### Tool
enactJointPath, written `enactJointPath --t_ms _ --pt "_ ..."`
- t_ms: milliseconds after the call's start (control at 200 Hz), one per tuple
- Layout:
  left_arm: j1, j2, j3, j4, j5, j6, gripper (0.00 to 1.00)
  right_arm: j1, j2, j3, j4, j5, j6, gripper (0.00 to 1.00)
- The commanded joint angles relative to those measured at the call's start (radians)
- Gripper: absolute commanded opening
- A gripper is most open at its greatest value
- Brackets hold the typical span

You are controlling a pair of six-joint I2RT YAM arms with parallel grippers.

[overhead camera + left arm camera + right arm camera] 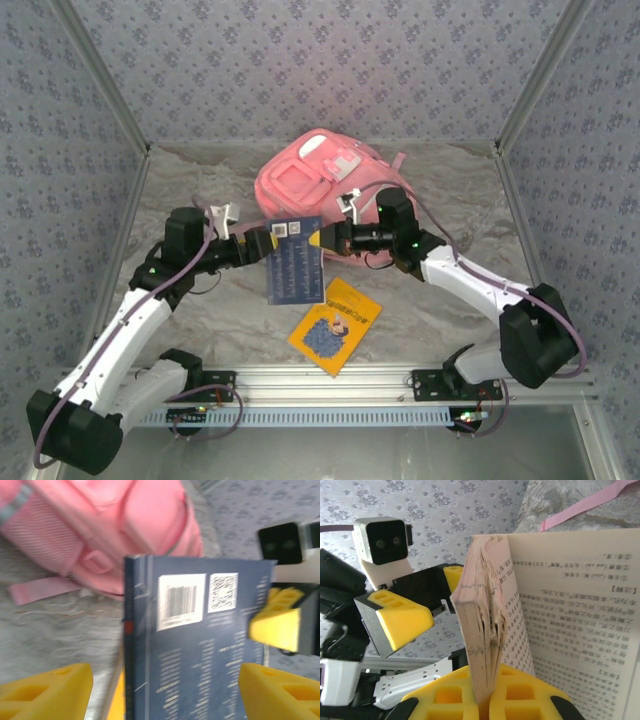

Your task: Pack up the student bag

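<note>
the right gripper (325, 241) pinches the blue book (296, 262), held up ready for the pink bag (310, 175) at the far edge of the table (230, 320). the left gripper (262, 243) is open.

The top camera sits high behind the table's (470, 185) near edge. It looks down and forward from a distance, taking in the whole table as far as the bag (315, 175) at the far edge. The left wrist camera looks out along the left gripper (162, 695), close on the book (200, 650) cover, with the bag beyond. The right wrist camera looks along the right gripper (485, 695), very close on the book's page edges, and faces the left gripper and the camera block (382, 540) above it. All three views share the book, and the two wrist views face each other across it.
</note>
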Motion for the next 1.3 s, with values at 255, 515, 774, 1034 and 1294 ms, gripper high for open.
enactJointPath --t_ms 255,515,774,1034,1294 --pt "-0.071 0.049 -0.053 0.357 0.251 -0.189 0.70 -0.041 -0.086 -0.040 0.210 -0.129 0.099 0.00" --pt "-0.106 0.036 -0.074 0.457 0.272 -0.224 0.39 -0.064 -0.093 -0.060 0.238 -0.128 0.125 0.00" --pt "-0.107 0.031 -0.069 0.405 0.189 -0.198 0.00 -0.128 -0.190 -0.076 -0.004 0.056 -0.013 0.51" --pt "-0.109 -0.086 -0.110 0.558 -0.129 -0.355 0.00 -0.101 -0.401 -0.192 -0.035 0.379 -0.056 0.84" --pt "-0.142 -0.116 -0.259 0.919 -0.560 -0.719 0.00 0.054 -0.441 -0.306 0.181 0.607 0.119 0.91"
